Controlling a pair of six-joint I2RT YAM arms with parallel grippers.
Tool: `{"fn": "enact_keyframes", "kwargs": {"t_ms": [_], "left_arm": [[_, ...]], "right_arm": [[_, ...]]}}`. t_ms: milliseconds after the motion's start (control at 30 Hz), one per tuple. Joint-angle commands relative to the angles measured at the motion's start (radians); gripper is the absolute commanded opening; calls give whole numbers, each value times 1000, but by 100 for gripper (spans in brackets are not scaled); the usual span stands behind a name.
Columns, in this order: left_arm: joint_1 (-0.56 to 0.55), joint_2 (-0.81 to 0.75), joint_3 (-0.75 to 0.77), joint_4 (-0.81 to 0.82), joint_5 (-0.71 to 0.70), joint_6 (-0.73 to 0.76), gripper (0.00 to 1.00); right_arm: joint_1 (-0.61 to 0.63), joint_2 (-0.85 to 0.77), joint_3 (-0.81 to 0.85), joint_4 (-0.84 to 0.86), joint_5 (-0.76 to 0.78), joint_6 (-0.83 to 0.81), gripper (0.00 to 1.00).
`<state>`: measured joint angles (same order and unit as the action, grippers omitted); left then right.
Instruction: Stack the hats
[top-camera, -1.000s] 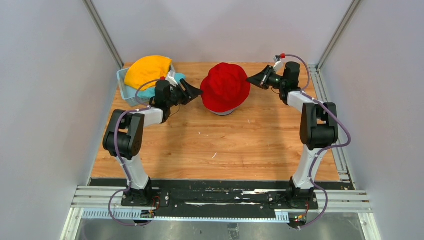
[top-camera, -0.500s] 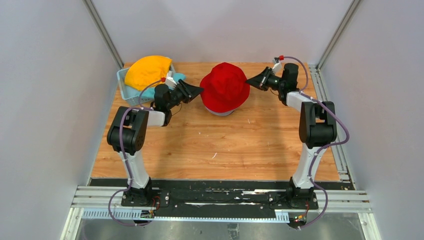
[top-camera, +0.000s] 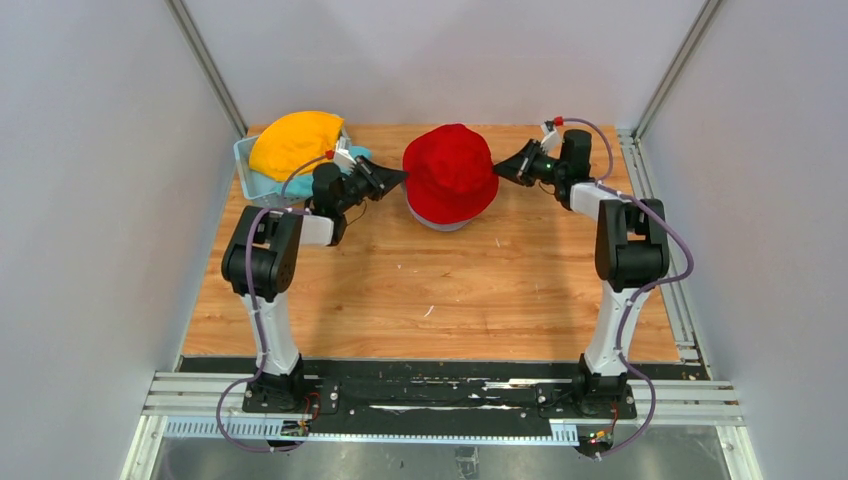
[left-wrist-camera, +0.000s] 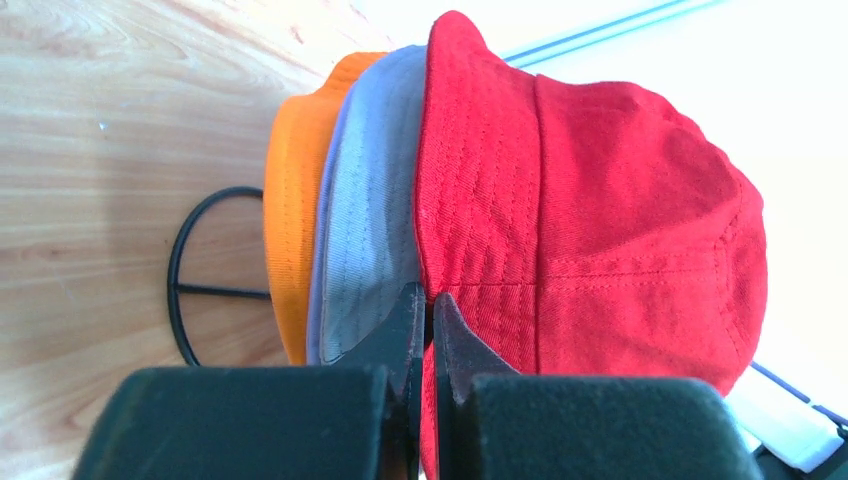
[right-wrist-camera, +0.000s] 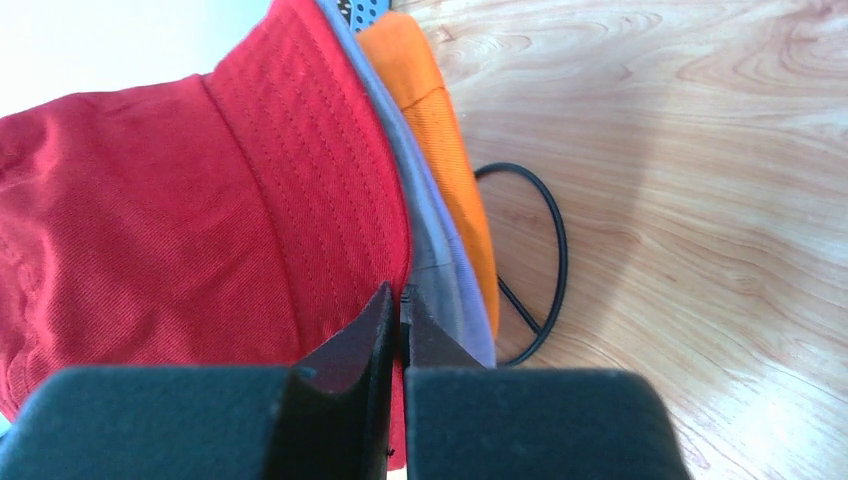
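While the red hat (top-camera: 450, 172) sits on top of the pile in the upper middle of the frame, the left gripper (top-camera: 399, 178) and the right gripper (top-camera: 499, 170) are each closed tight on its brim, one from each side. Under it lie a grey hat (left-wrist-camera: 370, 250) and an orange hat (left-wrist-camera: 290, 230) (only their brims show), over a black wire stand (left-wrist-camera: 178, 270). At the upper left of the table (top-camera: 450, 290), a yellow hat (top-camera: 292, 140) fills the basket (top-camera: 243, 165), just behind the left gripper.

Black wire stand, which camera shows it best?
The left wrist view: the black wire stand shows half its base ring and a spoke beside the orange hat. The right wrist view shows a similar arc; the top view hides it under the red hat.
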<state>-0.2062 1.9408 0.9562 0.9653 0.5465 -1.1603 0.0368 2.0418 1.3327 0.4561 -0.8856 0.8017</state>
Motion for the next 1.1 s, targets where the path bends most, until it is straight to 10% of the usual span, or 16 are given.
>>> {"fn": "enact_keyframes", "kwargs": {"t_ms": [0, 433, 567, 733, 1067], "left_arm": [[13, 80, 77, -38, -31, 4, 0], [72, 99, 110, -29, -13, -23, 2], [85, 69, 143, -78, 4, -10, 18], [100, 6, 198, -315, -36, 121, 40], [119, -219, 424, -863, -322, 479, 46]], "right_arm": [[-9, 73, 15, -75, 68, -57, 1], [-11, 24, 10, 17, 36, -21, 2], [-11, -20, 12, 50, 29, 1, 31], [-20, -108, 15, -40, 87, -65, 45], [-34, -306, 55, -340, 301, -337, 58]]}}
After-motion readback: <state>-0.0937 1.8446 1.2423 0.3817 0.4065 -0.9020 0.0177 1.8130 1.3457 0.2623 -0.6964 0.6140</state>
